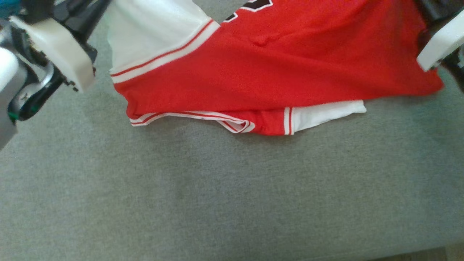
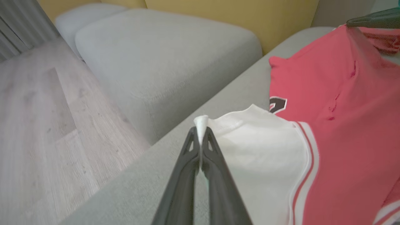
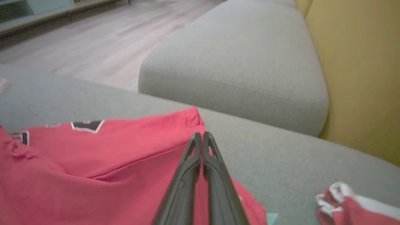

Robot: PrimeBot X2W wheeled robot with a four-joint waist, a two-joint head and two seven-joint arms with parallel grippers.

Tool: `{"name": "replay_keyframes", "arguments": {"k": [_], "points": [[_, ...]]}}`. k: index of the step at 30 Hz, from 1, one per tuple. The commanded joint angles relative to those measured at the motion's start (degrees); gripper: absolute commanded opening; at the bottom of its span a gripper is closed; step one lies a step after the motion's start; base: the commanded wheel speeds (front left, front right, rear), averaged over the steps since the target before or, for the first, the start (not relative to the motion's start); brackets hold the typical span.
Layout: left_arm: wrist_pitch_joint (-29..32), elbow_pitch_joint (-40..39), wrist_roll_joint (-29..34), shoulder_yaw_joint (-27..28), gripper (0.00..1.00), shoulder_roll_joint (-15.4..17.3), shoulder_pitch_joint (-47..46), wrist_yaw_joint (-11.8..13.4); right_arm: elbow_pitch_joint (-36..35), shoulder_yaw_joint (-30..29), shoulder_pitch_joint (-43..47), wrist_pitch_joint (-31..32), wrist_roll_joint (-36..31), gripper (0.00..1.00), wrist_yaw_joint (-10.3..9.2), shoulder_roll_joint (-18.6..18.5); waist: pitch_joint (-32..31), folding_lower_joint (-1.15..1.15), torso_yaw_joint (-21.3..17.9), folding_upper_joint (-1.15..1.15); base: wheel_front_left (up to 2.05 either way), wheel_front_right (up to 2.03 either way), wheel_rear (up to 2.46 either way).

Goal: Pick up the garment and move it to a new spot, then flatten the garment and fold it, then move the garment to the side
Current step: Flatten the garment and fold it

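Both grippers are sitting closed. Left gripper [image 2: 200, 129] is pinching the white sleeve [image 2: 256, 150] corner. Right gripper [image 3: 200, 135] is lying shut at the jersey [image 3: 93, 156] red edge, and you're not getting a clear look at whether cloth is in it. Jersey is lying across the upper head frame on the couch [image 1: 217, 199], partly doubled over. It's looking thin, limp and light, so it's going to be sagging: be gripping corners and seams, not mid-panel. Lower frame is giving you bare seat; floor [image 2: 37, 109] is dropping off left in the left wrist frame.
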Motion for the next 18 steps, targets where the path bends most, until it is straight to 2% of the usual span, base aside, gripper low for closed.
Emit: {"name": "replay_keyframes", "arguments": {"k": [1, 8, 14, 18], "points": [[-1.12, -1.16, 0.52, 3.93, 0.0, 3.24, -2.02, 0.52, -0.76, -0.59, -0.54, -0.93, 0.72, 0.0, 0.37, -2.45, -1.37, 0.0, -0.45, 0.0, 0.0, 0.0, 0.0], [-6.31, -5.63, 3.27, 6.81, 0.0, 7.86, -3.63, 2.36, -4.75, -6.01, -1.93, -3.2, 3.96, 0.0, 0.37, -5.89, -6.85, 0.0, -1.94, 0.0, 0.0, 0.0, 0.0], [-8.38, -12.37, 4.06, 10.86, 0.0, 12.97, -7.17, 3.61, -9.76, -13.64, -1.41, -3.28, 2.58, 0.0, 0.37, -11.33, -10.62, 0.0, -2.24, 0.0, 0.0, 0.0, 0.0], [-8.5, -16.71, 4.12, 13.57, 0.0, 15.56, -10.24, 4.0, -14.25, -16.49, -1.76, -3.29, 0.43, 0.0, 0.37, -15.55, -12.44, 0.0, -2.01, 0.0, 0.0, 0.0, 0.0]]}}
